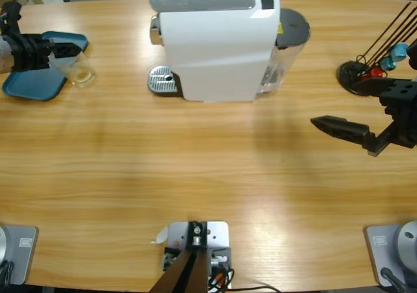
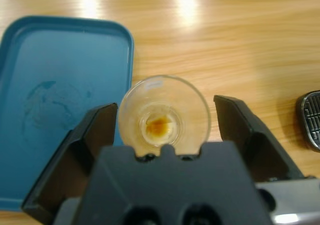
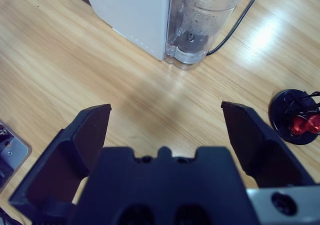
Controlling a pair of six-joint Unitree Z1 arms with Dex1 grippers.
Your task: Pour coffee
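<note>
Glass point(image 2: 163, 111) between spread left claw point(image 2: 165, 130) jaws, beside blue tray point(image 2: 55, 85)

A long wooden table point(image 1: 195, 176) with light glare patches; grey floor shows beyond its far edge.

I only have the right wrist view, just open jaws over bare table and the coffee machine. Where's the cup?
Observer: The glass cup sits between the left gripper jaws, which are open and not touching it.
Operator: Is it on anything?
Observer: On the table, beside the blue tray, not on it.
Operator: Anything in it?
Observer: A small brown residue at the bottom.
Operator: And the drip plate?
Observer: The drip plate has nothing on it; it faces the cup's side.
</note>
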